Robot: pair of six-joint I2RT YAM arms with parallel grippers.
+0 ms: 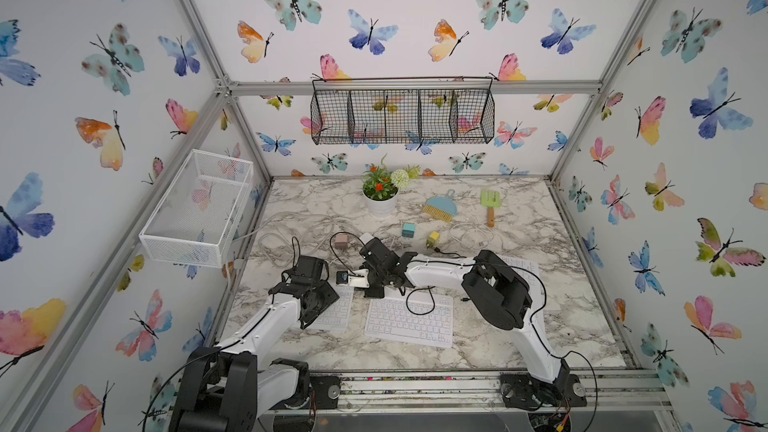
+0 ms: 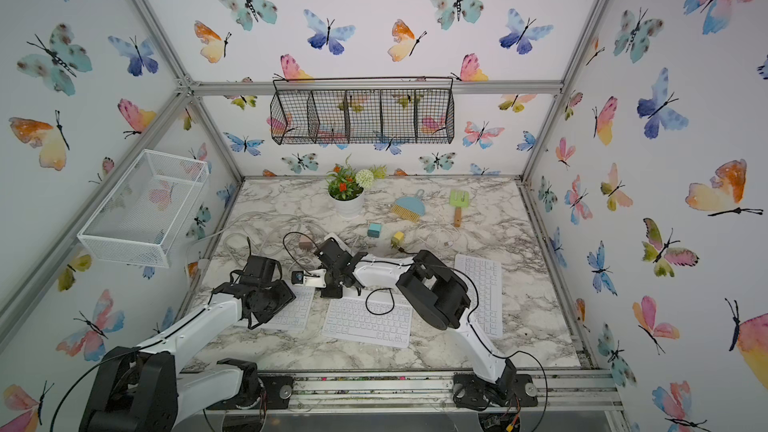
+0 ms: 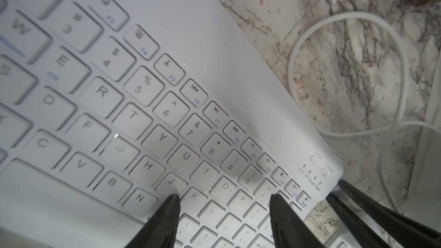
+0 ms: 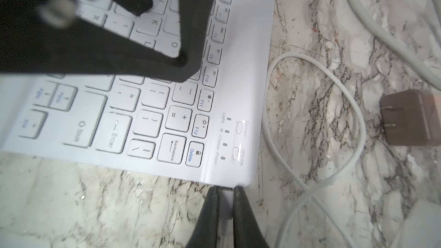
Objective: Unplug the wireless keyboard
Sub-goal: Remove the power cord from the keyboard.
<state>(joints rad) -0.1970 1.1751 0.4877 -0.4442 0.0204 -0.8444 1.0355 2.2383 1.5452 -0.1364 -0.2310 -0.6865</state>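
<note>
The wireless keyboard point(image 4: 238, 87) is found lying flat toward the left edge of the table point(image 1: 561, 317), with a second keyboard point(image 1: 409, 322) and a third keyboard point(image 2: 482, 292) laid out beyond it toward the right edge. It is pinned down by the left gripper point(image 3: 224, 196), whose fingers point(image 3: 167, 213) are spread about halfway and planted on the keys, with nothing held between them. At the keyboard's corner by the power switch, the white plug point(image 4: 225, 201) is clamped between the clenched fingers of the right gripper point(image 4: 226, 189). So the bracing and the grasp can be counted as done. The plug, though, is seen butted right up against the keyboard's edge with no gap showing, so it is judged to be seated in its port: the pull itself is what is left. A white cable point(image 4: 353, 120) is looped on the marble just beside the keyboard, near a brown charger point(image 4: 410, 120) lying loose with its prongs bare. Whether that loop belongs to this plug cannot be told.
</note>
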